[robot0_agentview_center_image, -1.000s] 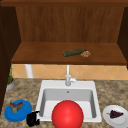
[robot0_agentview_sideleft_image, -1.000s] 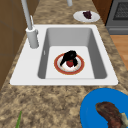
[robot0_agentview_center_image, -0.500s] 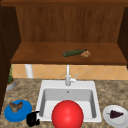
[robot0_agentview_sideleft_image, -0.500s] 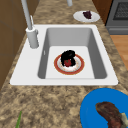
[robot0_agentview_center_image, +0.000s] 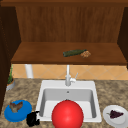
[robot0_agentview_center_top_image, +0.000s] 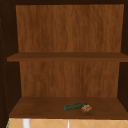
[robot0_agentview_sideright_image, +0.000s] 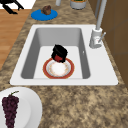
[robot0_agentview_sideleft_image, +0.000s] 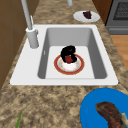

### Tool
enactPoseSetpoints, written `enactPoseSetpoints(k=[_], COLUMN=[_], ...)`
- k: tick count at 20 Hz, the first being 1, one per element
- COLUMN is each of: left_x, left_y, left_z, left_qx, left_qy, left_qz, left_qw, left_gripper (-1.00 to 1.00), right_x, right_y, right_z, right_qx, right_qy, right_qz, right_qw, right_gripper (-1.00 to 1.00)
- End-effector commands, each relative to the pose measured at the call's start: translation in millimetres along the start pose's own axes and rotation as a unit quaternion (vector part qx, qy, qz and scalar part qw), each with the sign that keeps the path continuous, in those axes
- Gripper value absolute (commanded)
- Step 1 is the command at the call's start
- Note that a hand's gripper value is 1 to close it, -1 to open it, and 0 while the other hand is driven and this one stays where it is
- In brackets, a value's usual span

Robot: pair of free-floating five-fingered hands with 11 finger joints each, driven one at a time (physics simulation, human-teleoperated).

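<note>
A plate [robot0_agentview_sideleft_image: 75, 70] with a red rim and a pale middle lies on the floor of the white sink [robot0_agentview_sideleft_image: 62, 81]. Just above its far side my right hand [robot0_agentview_sideleft_image: 67, 52] is curled round a small red thing [robot0_agentview_sideleft_image: 69, 59]; the right side view shows the same hand [robot0_agentview_sideright_image: 60, 51] over the plate [robot0_agentview_sideright_image: 47, 68]. In the front view a large round red shape [robot0_agentview_center_image: 67, 115] covers the sink's front middle. My left hand [robot0_agentview_center_image: 32, 119] hangs in front of the counter beside the blue plate [robot0_agentview_center_image: 25, 112], and its fingers look spread in the right side view [robot0_agentview_sideright_image: 10, 5].
A brown piece of meat [robot0_agentview_center_image: 15, 107] lies on the blue plate. A white plate [robot0_agentview_center_image: 111, 121] at the right carries dark grapes [robot0_agentview_center_image: 115, 114]. The faucet [robot0_agentview_center_image: 67, 77] stands behind the sink. A green cucumber [robot0_agentview_center_image: 73, 52] and a brown lump [robot0_agentview_center_image: 85, 54] lie on the shelf. A stove [robot0_agentview_sideleft_image: 120, 12] adjoins the counter.
</note>
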Motion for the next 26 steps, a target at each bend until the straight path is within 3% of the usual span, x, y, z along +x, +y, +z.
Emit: enactPoseSetpoints(k=[1, 3, 6, 11, 14, 17, 21, 26], left_x=[0, 0, 0, 0, 0, 0, 0, 0], left_y=[0, 0, 0, 0, 0, 0, 0, 0], left_z=[0, 0, 0, 0, 0, 0, 0, 0], left_qx=[0.0, 0.0, 0.0, 0.0, 0.0, 0.0, 0.0, 0.0], left_qy=[0.0, 0.0, 0.0, 0.0, 0.0, 0.0, 0.0, 0.0], left_qz=[0.0, 0.0, 0.0, 0.0, 0.0, 0.0, 0.0, 0.0], left_qw=[1.0, 1.0, 1.0, 1.0, 1.0, 1.0, 1.0, 1.0], left_gripper=[0.0, 0.0, 0.0, 0.0, 0.0, 0.0, 0.0, 0.0], right_x=[-1, -1, 1, -6, -4, 5, 10, 17], right_y=[-5, 0, 4, -24, -35, -48, -70, -97], right_z=[15, 26, 46, 63, 75, 85, 103, 122], right_qx=[-0.011, -0.016, -0.067, -0.084, -0.084, -0.053, -0.057, -0.065], right_qy=[-0.003, -0.013, 0.002, -0.002, -0.01, -0.024, -0.028, -0.032], right_qz=[0.008, 0.006, -0.007, -0.008, -0.003, 0.003, 0.022, 0.025], right_qw=[0.9999, 0.9998, 0.9977, 0.9964, 0.9964, 0.9983, 0.9977, 0.9971], right_gripper=[1.0, 1.0, 1.0, 1.0, 1.0, 1.0, 1.0, 1.0])
